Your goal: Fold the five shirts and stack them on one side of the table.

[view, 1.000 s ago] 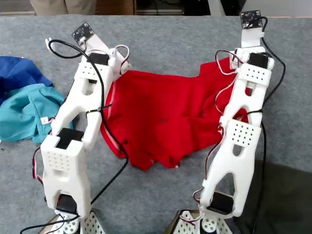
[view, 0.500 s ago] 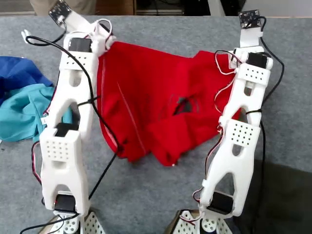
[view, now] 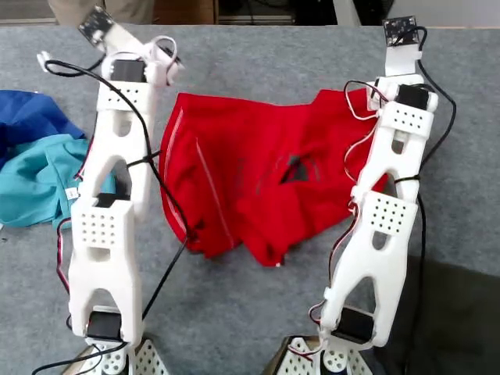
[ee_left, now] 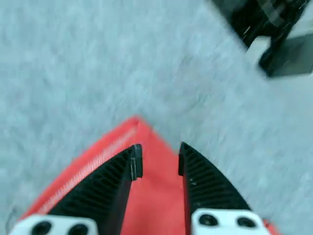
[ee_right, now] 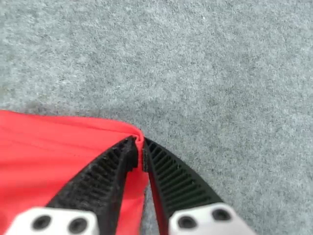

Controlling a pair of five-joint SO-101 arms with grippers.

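Up close, right jaws pinch red shirt (ee_right: 49,147) — left jaws gape.

1 red shirt (view: 234,176), 2 other shirts (view: 39,183), 2 arms (view: 388,215)

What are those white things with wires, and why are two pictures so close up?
They are two robot arms. One picture looks down on the gray table. The other two come from a camera on each arm's wrist, showing its black pincer close up. A red shirt lies between the arms; a blue shirt and a teal shirt are bunched at one side. The right pincer is shut on a corner of the red shirt. The left pincer is open over another corner.
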